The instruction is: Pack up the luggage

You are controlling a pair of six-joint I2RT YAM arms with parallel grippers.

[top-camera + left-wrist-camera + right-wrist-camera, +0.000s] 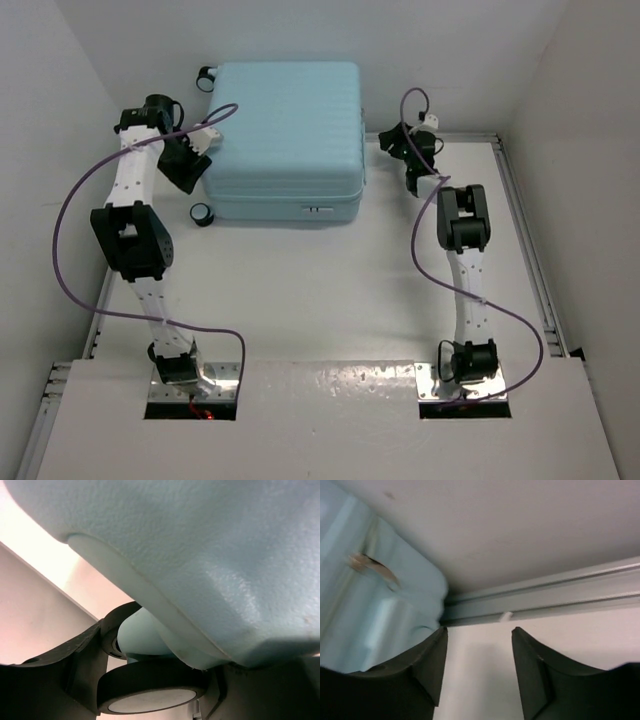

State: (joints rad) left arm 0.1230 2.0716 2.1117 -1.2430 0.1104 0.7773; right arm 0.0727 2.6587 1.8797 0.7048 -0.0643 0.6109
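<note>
The luggage (286,135) is a pale blue ribbed suitcase. It lies flat and closed at the back of the table, with black-and-white wheels (201,213) on its left side. My left gripper (188,165) is against its left edge. In the left wrist view the shell (200,555) fills the top of the frame. A wheel (150,692) sits between the left gripper's (160,672) wide-apart fingers, and I cannot tell whether they touch it. My right gripper (412,165) is open and empty, just right of the suitcase. In the right wrist view the right gripper (477,640) has the suitcase corner (370,610) to its left.
White walls enclose the table on the left, back and right. A metal rail (545,597) runs along the table's back edge behind the right gripper. Another rail (528,250) runs along the right side. Purple cables (70,220) loop from both arms.
</note>
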